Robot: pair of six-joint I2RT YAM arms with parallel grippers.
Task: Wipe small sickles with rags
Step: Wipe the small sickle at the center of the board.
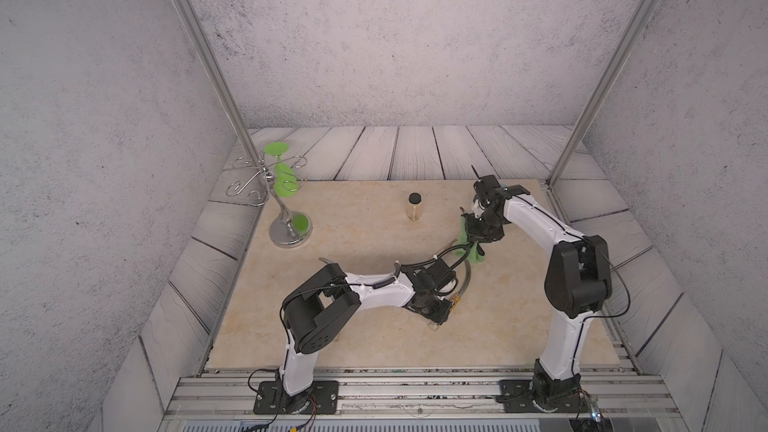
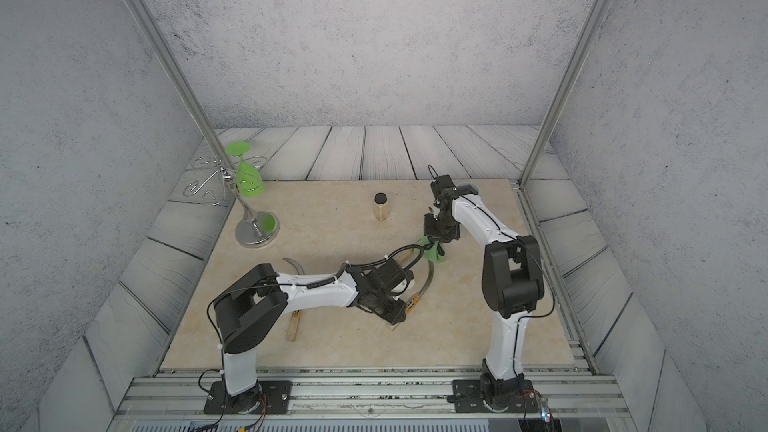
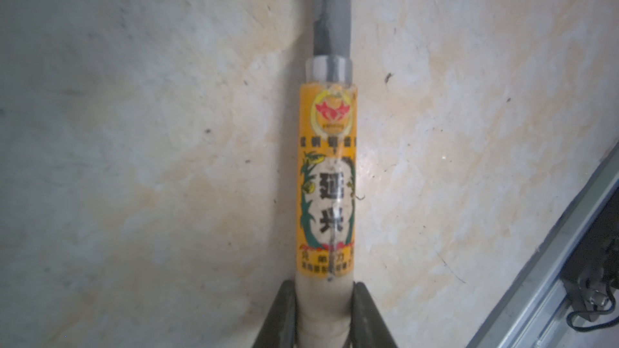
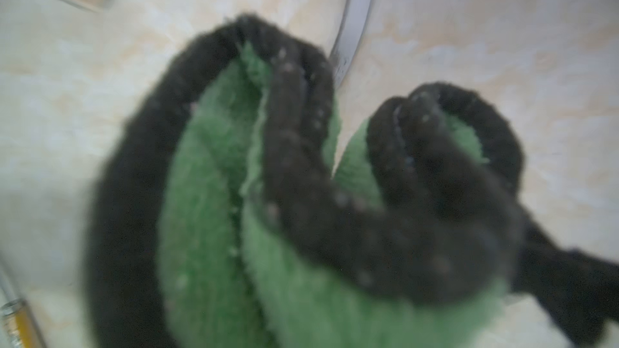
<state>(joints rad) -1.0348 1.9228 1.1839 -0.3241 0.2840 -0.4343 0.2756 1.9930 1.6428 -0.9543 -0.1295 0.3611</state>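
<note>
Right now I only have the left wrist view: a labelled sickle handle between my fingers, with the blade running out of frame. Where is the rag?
Observer: The right gripper holds the green rag, which hangs bunched over the far end of the held sickle.
Operator: Is it touching the blade?
Observer: I can't tell. In the right wrist view the rag hides the spot where they would meet.
Operator: Any other sickle nearby?
Observer: A second sickle lies partly hidden under the left arm.
</note>
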